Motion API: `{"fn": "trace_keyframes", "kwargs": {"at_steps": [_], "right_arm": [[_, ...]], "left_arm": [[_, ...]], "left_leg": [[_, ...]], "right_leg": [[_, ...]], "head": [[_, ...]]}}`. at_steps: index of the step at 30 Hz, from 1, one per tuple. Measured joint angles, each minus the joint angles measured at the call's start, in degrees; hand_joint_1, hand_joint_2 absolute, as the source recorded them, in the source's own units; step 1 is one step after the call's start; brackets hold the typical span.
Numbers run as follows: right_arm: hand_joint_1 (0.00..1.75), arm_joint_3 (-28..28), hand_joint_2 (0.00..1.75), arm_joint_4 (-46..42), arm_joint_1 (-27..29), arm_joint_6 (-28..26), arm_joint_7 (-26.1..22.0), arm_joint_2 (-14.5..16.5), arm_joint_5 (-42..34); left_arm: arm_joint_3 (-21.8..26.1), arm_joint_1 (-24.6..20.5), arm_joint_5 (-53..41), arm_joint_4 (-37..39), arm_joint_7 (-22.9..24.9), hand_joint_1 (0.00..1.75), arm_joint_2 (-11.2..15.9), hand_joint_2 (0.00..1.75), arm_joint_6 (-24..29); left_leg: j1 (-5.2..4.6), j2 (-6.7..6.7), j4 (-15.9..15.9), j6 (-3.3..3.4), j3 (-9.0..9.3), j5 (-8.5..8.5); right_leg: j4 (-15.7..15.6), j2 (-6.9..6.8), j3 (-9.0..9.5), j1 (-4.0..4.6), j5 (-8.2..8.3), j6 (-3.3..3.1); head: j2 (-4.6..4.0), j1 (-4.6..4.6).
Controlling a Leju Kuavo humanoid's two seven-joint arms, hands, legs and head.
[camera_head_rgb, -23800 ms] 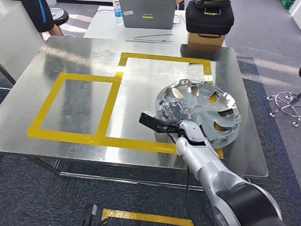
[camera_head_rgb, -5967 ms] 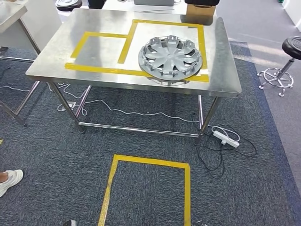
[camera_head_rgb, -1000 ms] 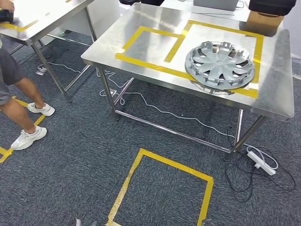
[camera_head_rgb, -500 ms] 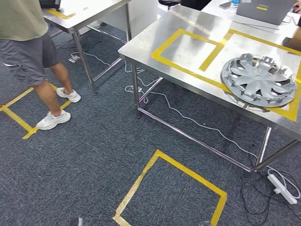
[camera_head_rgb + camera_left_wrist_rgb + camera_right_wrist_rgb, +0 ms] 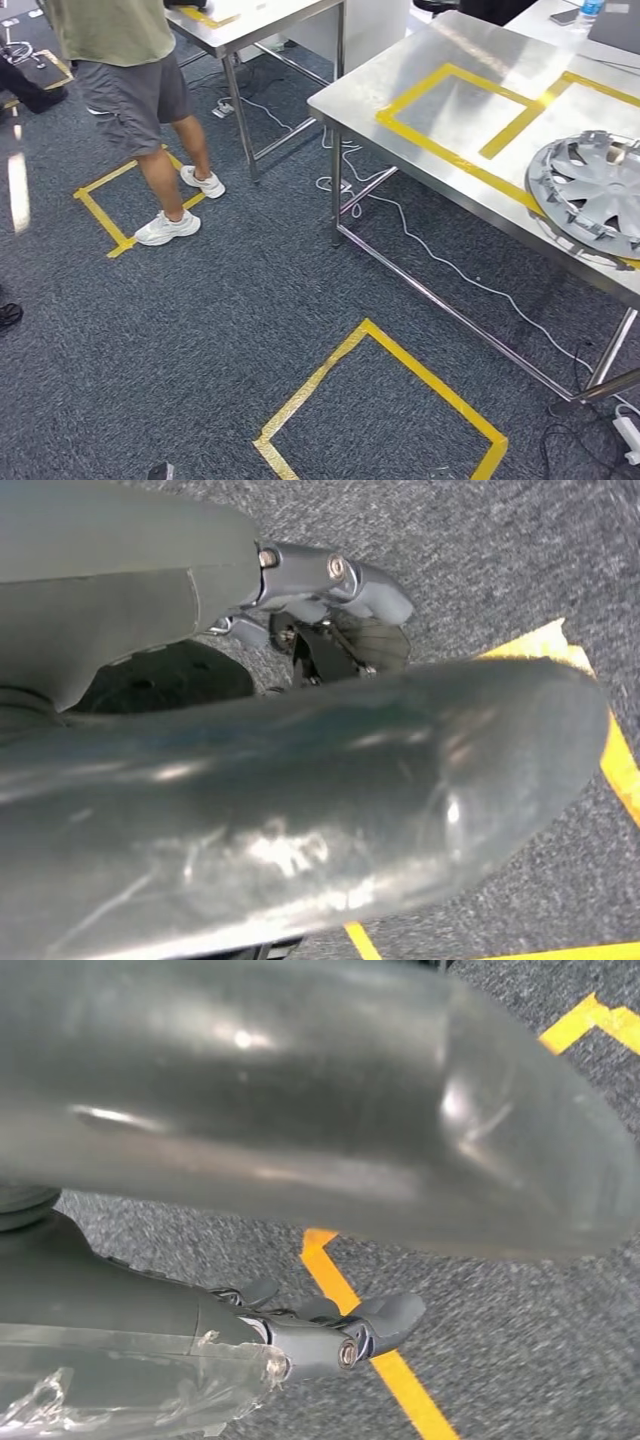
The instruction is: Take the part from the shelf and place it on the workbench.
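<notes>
A: Dark grey carpet (image 5: 226, 330) is seen across the floor, marked with a yellow tape square (image 5: 385, 410). Where is the part placed?

B: The hubcap (image 5: 592, 195) is laid flat on the steel tabletop (image 5: 453, 60), on its yellow tape (image 5: 445, 150), at the right edge of the head view.

A: And the hands?

B: The left hand (image 5: 332, 610) and the right hand (image 5: 332, 1335) are hung over the carpet with nothing held, fingers loosely extended. A person (image 5: 136, 90) is seen standing by another table (image 5: 249, 20).
</notes>
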Motion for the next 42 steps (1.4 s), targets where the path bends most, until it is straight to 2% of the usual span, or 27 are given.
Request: {"fn": "trace_keyframes", "kwargs": {"at_steps": [1, 4, 5, 7, 9, 11, 12, 13, 14, 16, 18, 20, 22, 24, 26, 27, 28, 29, 31, 33, 34, 35, 36, 38, 40, 41, 42], "right_arm": [[0.0, -3.0, 0.0, 0.0, -0.3, 1.3, 0.1, -0.2, 0.7], [0.0, -11.9, 0.0, -0.1, -1.2, 5.1, 0.5, -0.7, 3.0], [0.0, -11.9, 0.0, -0.1, -1.3, 5.1, 0.5, -0.7, 3.1], [0.0, -11.9, 0.0, -0.1, -1.4, 5.0, 0.5, -0.7, 3.1], [0.0, -11.9, 0.0, -0.1, -1.4, 5.1, 0.5, -0.6, 3.1], [0.0, -11.9, 0.0, -0.1, -1.2, 5.1, 0.5, -0.5, 3.1], [0.0, -11.9, 0.0, -0.1, -1.1, 5.1, 0.5, -0.4, 3.1], [0.0, -11.9, 0.0, -0.1, -1.1, 5.1, 0.5, -0.4, 3.2], [0.0, -11.9, 0.0, -0.1, -1.1, 5.1, 0.5, -0.3, 3.2], [0.0, -11.9, 0.0, -0.1, -1.1, 5.1, 0.5, -0.1, 3.2], [0.0, -11.9, 0.0, 0.0, -1.2, 5.1, 0.5, 0.0, 3.2], [0.0, -11.9, 0.0, 0.0, -1.3, 5.1, 0.5, 0.1, 3.2], [0.0, -11.9, 0.0, 0.0, -1.4, 5.1, 0.4, 0.2, 3.2], [0.0, -11.9, 0.0, 0.0, -1.3, 5.1, 0.4, 0.2, 3.2], [0.0, -12.0, 0.0, 0.0, -1.1, 5.1, 0.4, 0.2, 3.2], [0.0, -12.0, 0.0, 0.0, -1.1, 5.1, 0.5, 0.2, 3.2], [0.0, -12.0, 0.0, 0.0, -1.1, 5.1, 0.5, 0.2, 3.3], [0.0, -12.0, 0.0, 0.0, -1.2, 5.1, 0.6, 0.3, 3.3], [0.0, -12.0, 0.0, 0.0, -1.4, 5.0, 0.7, 0.3, 3.5], [0.0, -12.0, 0.0, 0.0, -1.3, 4.8, 0.8, 0.4, 3.6], [0.0, -12.0, 0.0, 0.0, -1.3, 4.8, 0.9, 0.4, 3.7], [0.0, -12.1, 0.0, 0.0, -1.3, 4.8, 0.9, 0.4, 3.7], [0.0, -12.1, 0.0, 0.0, -1.4, 4.8, 0.9, 0.4, 3.8], [0.0, -12.1, 0.0, 0.0, -1.5, 4.8, 0.9, 0.4, 3.8], [0.0, -12.2, 0.0, 0.0, -1.4, 4.9, 1.0, 0.4, 3.8], [0.0, -12.2, 0.0, 0.0, -1.3, 4.9, 1.0, 0.4, 3.8], [0.0, -12.3, 0.0, 0.0, -1.2, 4.9, 1.1, 0.4, 3.8]], "left_arm": [[-0.5, -0.2, -1.4, 0.0, 1.1, 0.0, -0.1, 1.75, 1.2], [-1.9, -0.8, -5.7, -0.1, 4.4, 0.0, -0.6, 0.44, 4.9], [-2.0, -0.7, -5.8, -0.1, 4.4, 0.0, -0.6, 0.0, 4.8], [-2.1, -0.6, -5.8, -0.1, 4.5, 0.0, -0.5, 0.0, 4.8], [-2.2, -0.6, -5.7, -0.1, 4.5, 0.0, -0.5, 0.0, 4.8], [-2.4, -0.7, -5.7, -0.1, 4.4, 0.0, -0.4, 0.0, 4.8], [-2.5, -0.6, -5.7, -0.1, 4.4, 0.0, -0.3, 0.0, 4.8], [-2.6, -0.6, -5.7, -0.1, 4.4, 0.0, -0.2, 0.0, 4.8], [-2.6, -0.5, -5.7, -0.1, 4.4, 0.0, -0.1, 0.0, 4.8], [-2.7, -0.5, -5.6, -0.1, 4.4, 0.0, 0.0, 0.0, 4.8], [-2.7, -0.6, -5.6, -0.1, 4.4, 0.0, 0.1, 0.0, 4.8], [-2.7, -0.5, -5.6, -0.1, 4.4, 0.0, 0.3, 0.0, 4.8], [-2.7, -0.3, -5.6, -0.1, 4.4, 0.0, 0.3, 0.0, 4.8], [-2.8, -0.4, -5.7, -0.1, 4.4, 0.0, 0.4, 0.0, 4.8], [-2.8, -0.5, -5.8, -0.1, 4.3, 0.0, 0.4, 0.0, 4.8], [-2.8, -0.4, -5.9, -0.1, 4.3, 0.0, 0.4, 0.0, 4.7], [-2.8, -0.4, -5.9, -0.1, 4.3, 0.0, 0.4, 0.0, 4.8], [-2.8, -0.3, -5.9, -0.1, 4.3, 0.0, 0.4, 0.0, 4.8], [-2.8, -0.3, -6.0, -0.1, 4.2, 0.0, 0.4, 0.0, 4.8], [-2.8, -0.5, -6.0, -0.1, 4.2, 0.0, 0.4, 0.0, 4.8], [-2.8, -0.5, -6.1, -0.1, 4.2, 0.0, 0.4, 0.0, 4.8], [-2.8, -0.5, -6.1, -0.1, 4.2, 0.0, 0.4, 0.0, 4.8], [-2.8, -0.3, -6.2, -0.1, 4.2, 0.0, 0.4, 0.0, 4.8], [-2.8, -0.3, -6.2, -0.1, 4.2, 0.0, 0.4, 0.0, 4.8], [-2.8, -0.5, -6.1, -0.1, 4.0, 0.0, 0.4, 0.0, 4.8], [-2.8, -0.5, -6.1, -0.1, 4.0, 0.0, 0.4, 0.0, 4.8], [-2.8, -0.5, -6.1, -0.1, 4.0, 0.0, 0.4, 0.0, 4.8]], "left_leg": [[-0.18, 1.6, -2.9, 0.14, 1.18, 1.92], [-0.69, 4.88, -11.4, 1.33, 4.31, 7.74], [-0.59, 3.99, -11.4, 1.79, 4.17, 7.85], [-0.37, 2.6, -11.6, 2.45, 4.09, 8.08], [-0.21, 1.22, -11.6, 2.94, 4.0, 8.25], [-0.22, -0.41, -11.6, 3.15, 3.91, 8.32], [-0.2, -1.29, -11.6, 3.14, 3.91, 8.35], [-0.18, -2.17, -11.6, 3.08, 3.94, 8.4], [-0.12, -3.06, -11.5, 2.95, 3.97, 8.45], [-0.08, -4.69, -11.3, 2.46, 3.85, 8.53], [-0.05, -5.99, -11.2, 1.7, 3.37, 8.79], [0.19, -7.09, -11.3, 0.89, 2.9, 9.25], [0.15, -5.27, -10.2, 0.36, 2.16, 8.45], [-0.08, -1.75, -4.6, 0.07, -0.53, 5.03], [-0.09, -0.42, 3.3, -0.1, -4.16, 1.52], [-0.09, -0.3, 5.4, -0.11, -5.06, 1.05], [-0.09, -0.21, 5.2, -0.07, -4.82, 1.71], [-0.11, 0.12, 2.9, 0.01, -3.41, 3.27], [-0.33, 2.82, -5.0, 0.24, 1.09, 6.59], [-0.65, 5.17, -10.1, 0.72, 3.72, 7.71], [-0.82, 5.23, -10.8, 0.96, 3.9, 7.59], [-0.83, 4.51, -10.9, 1.38, 3.8, 7.63], [-0.76, 3.82, -11.1, 1.7, 3.8, 7.76], [-0.47, 2.43, -11.3, 2.4, 3.88, 8.03], [-0.31, 0.98, -11.4, 2.86, 3.84, 8.17], [-0.3, 0.17, -11.4, 2.97, 3.8, 8.2], [-0.3, -0.69, -11.4, 3.0, 3.79, 8.23]], "right_leg": [[0.1, -1.48, 0.52, 0.23, -0.56, 0.21], [0.0, -7.12, 2.42, 0.97, -2.29, 1.13], [-0.1, -7.57, 2.59, 0.92, -2.42, 1.41], [1.5, -5.64, 2.1, 0.64, -3.91, 2.01], [8.0, -2.08, -0.67, 0.41, -7.55, 2.41], [15.6, -0.69, -4.29, 0.36, -10.42, 2.56], [17.1, -0.54, -5.19, 0.32, -10.32, 2.6], [16.1, -0.43, -4.93, 0.21, -8.98, 2.62], [13.0, -0.03, -3.67, 0.02, -6.84, 2.66], [5.0, 2.52, -0.23, -0.6, -3.31, 2.79], [1.1, 4.51, 1.46, -0.86, -2.49, 2.54], [1.0, 3.84, 1.54, -0.62, -2.4, 1.75], [0.8, 2.51, 1.55, -0.52, -2.06, 0.92], [0.7, 0.8, 1.53, -0.34, -1.94, 0.29], [0.7, -1.08, 1.43, -0.07, -2.01, 0.0], [0.7, -1.97, 1.41, 0.0, -2.04, -0.04], [0.7, -2.78, 1.42, 0.04, -2.07, -0.06], [0.7, -3.52, 1.48, 0.06, -2.12, -0.02], [0.8, -4.8, 1.69, 0.26, -2.37, 0.29], [0.9, -5.93, 1.79, 0.65, -2.68, 0.75], [0.8, -6.58, 1.9, 0.81, -2.77, 0.97], [0.7, -7.26, 2.1, 0.82, -2.82, 1.2], [0.7, -7.37, 2.32, 0.74, -3.05, 1.49], [3.2, -5.05, 1.48, 0.5, -4.93, 2.05], [10.4, -1.7, -1.81, 0.34, -8.59, 2.37], [14.4, -0.94, -3.78, 0.32, -10.12, 2.44], [17.0, -0.62, -5.21, 0.32, -10.7, 2.48]], "head": [[0.0, -0.25], [0.0, -0.63], [0.0, -0.52], [0.0, -0.33], [0.0, -0.01], [0.0, 0.12], [0.0, 0.15], [0.0, 0.15], [0.0, 0.16], [0.0, 0.18], [0.0, 0.18], [0.0, 0.17], [0.0, -0.02], [0.0, -0.4], [0.0, -0.59], [0.0, -0.6], [0.0, -0.61], [0.0, -0.61], [0.0, -0.67], [0.0, -0.7], [0.0, -0.65], [0.0, -0.58], [0.0, -0.45], [0.0, -0.18], [0.0, 0.2], [0.0, 0.29], [0.0, 0.32]]}}
